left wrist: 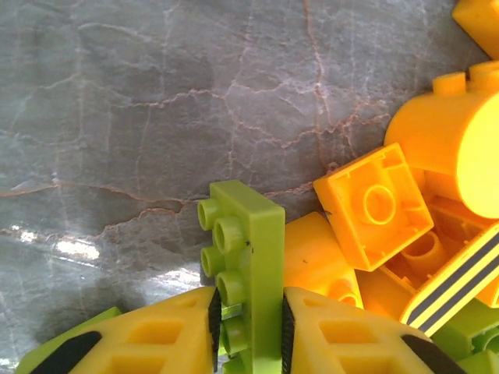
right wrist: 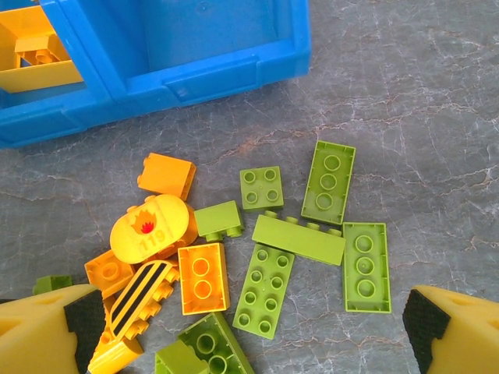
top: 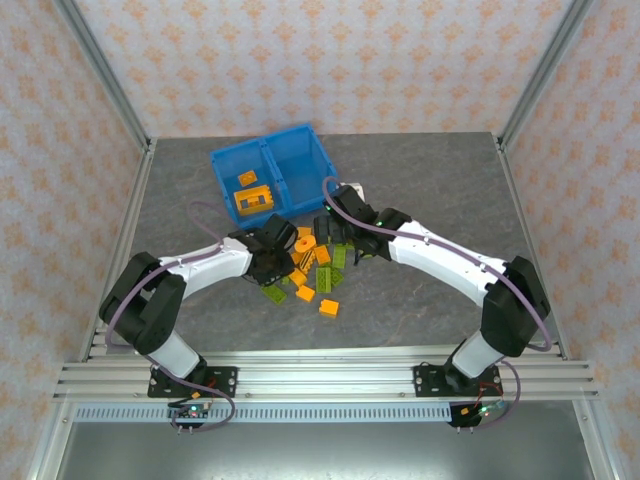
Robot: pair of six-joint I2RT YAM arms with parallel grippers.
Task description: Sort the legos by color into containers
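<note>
**LEFT FINGERS GRASPING GREEN PLATE; RIGHT FINGERS RELEASED**

The left fingers (left wrist: 171,335) clamp a thin olive-green plate (left wrist: 248,234) across its two flat faces. The plate stands on edge beside the brick pile (top: 315,268) on the worktop (top: 440,180). It is judged light, rigid and smooth, so grip the broad faces squarely to prevent pivoting. The left arm reaches low with its wrist pitched down. The right fingers (right wrist: 54,327) are spread wide above the green bricks, near the blue bin (right wrist: 203,78), whose left compartment holds orange pieces.

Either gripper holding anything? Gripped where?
Left gripper pinches a green brick across its studded and bottom faces, near end. Right gripper open, holding nothing.
</note>
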